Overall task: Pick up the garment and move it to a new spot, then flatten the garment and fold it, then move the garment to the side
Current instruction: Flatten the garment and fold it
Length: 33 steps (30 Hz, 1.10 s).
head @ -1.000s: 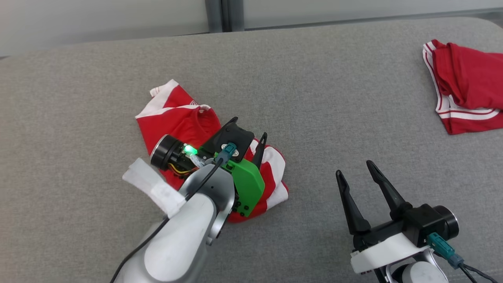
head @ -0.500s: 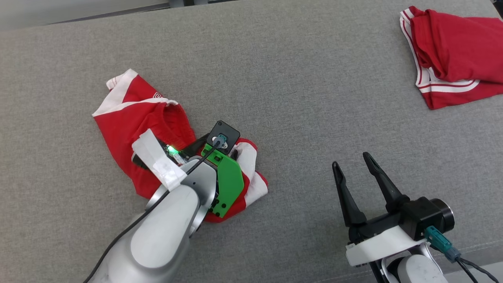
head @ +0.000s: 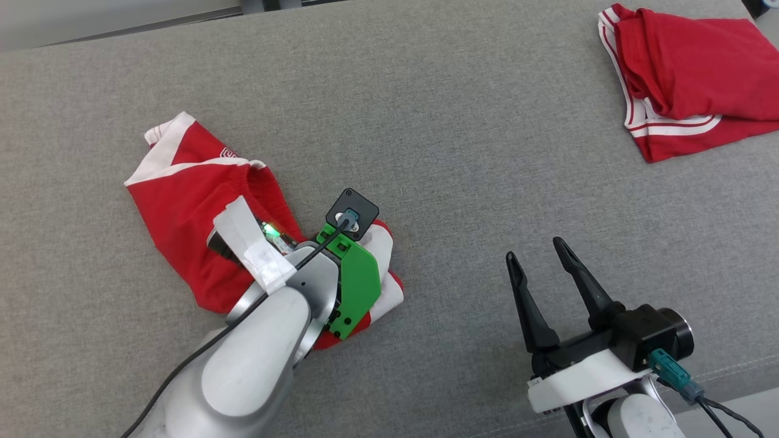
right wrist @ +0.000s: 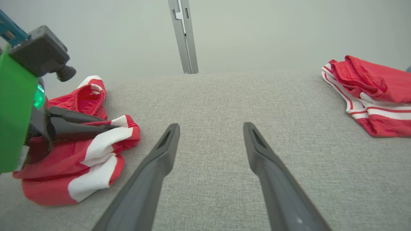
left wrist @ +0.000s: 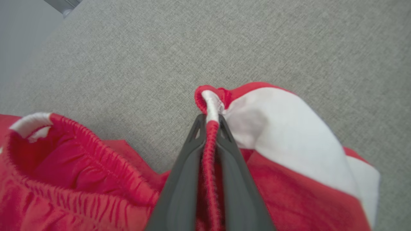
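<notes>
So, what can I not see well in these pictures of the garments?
Left gripper: in the head view its tips are hidden under its own wrist and green plate.
White print on the crumpled red and white cloth garment: too small to read, head view.
Second red garment with white stripes: cut off by the right edge, head and right wrist views.

The left gripper [left wrist: 210, 123], held open above the garment [head: 176, 201] a second ago, is now closed. A red-and-white hem fold [left wrist: 212, 102] on the garment's right side is pinched between its fingers [left wrist: 183, 179]. Its wrist [head: 316, 274] is brought lower and tipped steeply onto the garment. The head view is reframed by camera motion.
</notes>
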{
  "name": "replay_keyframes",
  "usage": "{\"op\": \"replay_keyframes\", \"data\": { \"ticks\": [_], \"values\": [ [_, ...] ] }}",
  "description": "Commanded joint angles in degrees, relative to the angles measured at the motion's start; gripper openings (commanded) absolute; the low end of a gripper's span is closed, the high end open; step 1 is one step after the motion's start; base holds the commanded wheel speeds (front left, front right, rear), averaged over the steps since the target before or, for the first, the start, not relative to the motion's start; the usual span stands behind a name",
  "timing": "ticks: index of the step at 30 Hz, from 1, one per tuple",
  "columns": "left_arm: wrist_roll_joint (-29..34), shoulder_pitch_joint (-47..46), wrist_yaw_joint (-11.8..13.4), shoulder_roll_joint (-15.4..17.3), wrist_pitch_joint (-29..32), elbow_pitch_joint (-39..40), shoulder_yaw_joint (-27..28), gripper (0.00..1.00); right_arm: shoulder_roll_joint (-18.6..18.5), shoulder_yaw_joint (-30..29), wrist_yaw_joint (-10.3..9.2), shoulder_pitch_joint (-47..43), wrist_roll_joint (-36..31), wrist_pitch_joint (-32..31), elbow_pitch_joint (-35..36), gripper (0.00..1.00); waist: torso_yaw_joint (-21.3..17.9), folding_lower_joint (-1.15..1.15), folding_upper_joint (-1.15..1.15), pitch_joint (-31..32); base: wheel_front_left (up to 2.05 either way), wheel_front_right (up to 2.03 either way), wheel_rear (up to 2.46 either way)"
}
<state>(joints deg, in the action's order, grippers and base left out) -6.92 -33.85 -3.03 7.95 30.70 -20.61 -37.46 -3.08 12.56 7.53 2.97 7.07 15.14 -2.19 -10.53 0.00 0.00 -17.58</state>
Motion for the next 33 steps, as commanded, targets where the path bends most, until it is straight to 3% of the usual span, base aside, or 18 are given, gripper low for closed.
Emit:
{"op": "replay_keyframes", "data": {
  "ticks": [1, 5, 13, 22, 27, 29, 33],
  "values": [
    [0.0, -1.0, -0.4, 0.2, -0.1, 0.4, -0.2, 0.0, 0.0, 0.0, -0.1, 0.1, 0.4, 0.0, -0.1, 1.0, -0.6, 0.0, 0.0, 0.3, 0.0, 0.0, 0.0],
    [-1.8, -1.9, -0.4, -1.1, -3.8, 2.6, 0.5, 0.0, 0.1, 0.2, -0.1, -0.3, 0.6, 0.0, -0.5, 1.0, -1.7, 0.0, 0.0, 1.1, 0.0, 0.0, 0.0],
    [-12.4, -8.4, -1.1, -4.8, -10.7, 9.4, 3.8, 0.0, 0.2, 0.5, -0.1, -1.5, 1.8, 0.0, -1.1, 1.0, -2.2, 0.0, 0.0, 4.3, 0.0, 0.0, 0.0],
    [-25.2, -20.1, 2.1, -5.0, -8.6, 13.6, 7.5, 0.0, 0.2, -0.2, -0.1, -3.2, 2.3, 0.0, -1.5, 1.0, -1.7, 0.0, 0.0, 8.1, 0.0, 0.0, 0.0],
    [-31.3, -11.3, 3.3, -4.1, -5.0, 16.0, 8.5, 0.0, 0.2, -0.7, -0.1, -4.0, 2.7, 0.0, -1.1, 1.0, -1.1, 0.0, 0.0, 8.7, 0.0, 0.0, 0.0],
    [-32.3, -5.0, 3.2, -3.1, -6.3, 18.0, 8.1, 0.0, 0.2, -1.1, -0.1, -4.1, 2.9, 0.0, -0.7, 1.0, -0.6, 0.0, 0.0, 8.3, 0.0, 0.0, 0.0],
    [-32.0, 8.9, 0.6, -0.7, -13.6, 18.6, 5.8, 0.0, 0.2, -2.0, -0.1, -4.0, 2.8, 0.0, -0.3, 1.0, 1.1, 0.0, 0.0, 6.7, 0.0, 0.0, 0.0]
  ]
}}
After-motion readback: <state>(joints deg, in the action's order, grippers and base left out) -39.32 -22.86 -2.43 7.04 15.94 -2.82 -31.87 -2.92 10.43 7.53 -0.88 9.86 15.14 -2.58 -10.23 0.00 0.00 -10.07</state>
